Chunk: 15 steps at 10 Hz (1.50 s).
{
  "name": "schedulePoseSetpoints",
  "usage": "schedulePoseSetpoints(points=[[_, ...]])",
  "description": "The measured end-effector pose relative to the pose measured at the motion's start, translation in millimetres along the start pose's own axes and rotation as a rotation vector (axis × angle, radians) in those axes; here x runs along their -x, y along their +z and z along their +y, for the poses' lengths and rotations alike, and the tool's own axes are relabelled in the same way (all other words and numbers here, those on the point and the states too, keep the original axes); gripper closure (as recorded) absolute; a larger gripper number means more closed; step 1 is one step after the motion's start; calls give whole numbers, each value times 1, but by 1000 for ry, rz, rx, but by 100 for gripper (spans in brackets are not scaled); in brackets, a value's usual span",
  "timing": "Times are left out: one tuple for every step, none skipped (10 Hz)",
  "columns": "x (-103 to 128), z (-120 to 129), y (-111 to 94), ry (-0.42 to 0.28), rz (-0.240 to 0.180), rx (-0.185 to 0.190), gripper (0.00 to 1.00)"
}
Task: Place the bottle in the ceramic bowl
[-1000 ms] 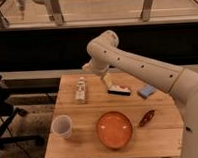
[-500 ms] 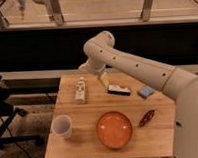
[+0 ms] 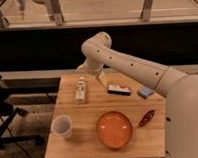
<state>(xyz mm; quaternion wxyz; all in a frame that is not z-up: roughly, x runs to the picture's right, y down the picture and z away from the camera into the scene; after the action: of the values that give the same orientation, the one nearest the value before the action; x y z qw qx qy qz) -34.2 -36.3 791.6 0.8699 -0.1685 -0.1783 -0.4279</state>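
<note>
The bottle (image 3: 81,89) is small, slim and whitish with a pale label, and it lies on the wooden table (image 3: 86,144) at the back left. The ceramic bowl (image 3: 114,129) is wide, orange-red and glossy, and stands at the front middle with nothing in it. My gripper (image 3: 101,79) hangs from the white arm over the back of the table, just right of the bottle and well above the tabletop. It holds nothing that I can see.
A translucent white cup (image 3: 62,126) stands at the front left. A black and white packet (image 3: 119,90) lies behind the bowl, a blue sponge (image 3: 145,92) at the back right, and a red-brown item (image 3: 146,117) right of the bowl. A black stand (image 3: 4,106) is left of the table.
The arm has swung left, bringing the gripper from over the packet closer to the bottle. Nothing on the table has moved.
</note>
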Motion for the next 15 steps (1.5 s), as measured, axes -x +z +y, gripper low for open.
schedulePoseSetpoints(points=[[1,-3,5,-11,-6,0,0],[1,-6,10,-19,-11,1,0],[1,-8,14,-24,-14,2,0],[-1,-11,19,-33,-19,5,0],[-1,-12,22,-38,-22,7,0],[-2,-13,25,-44,-26,10,0],[-2,-16,29,-52,-30,11,0],[-2,-19,33,-58,-34,12,0],[-1,-22,39,-70,-40,16,0],[0,-24,42,-80,-45,19,0],[2,-29,47,-92,-50,19,0],[4,-32,49,-103,-55,22,0],[3,-32,51,-109,-58,27,0],[2,-33,54,-116,-64,33,0],[2,-33,56,-121,-70,41,0]])
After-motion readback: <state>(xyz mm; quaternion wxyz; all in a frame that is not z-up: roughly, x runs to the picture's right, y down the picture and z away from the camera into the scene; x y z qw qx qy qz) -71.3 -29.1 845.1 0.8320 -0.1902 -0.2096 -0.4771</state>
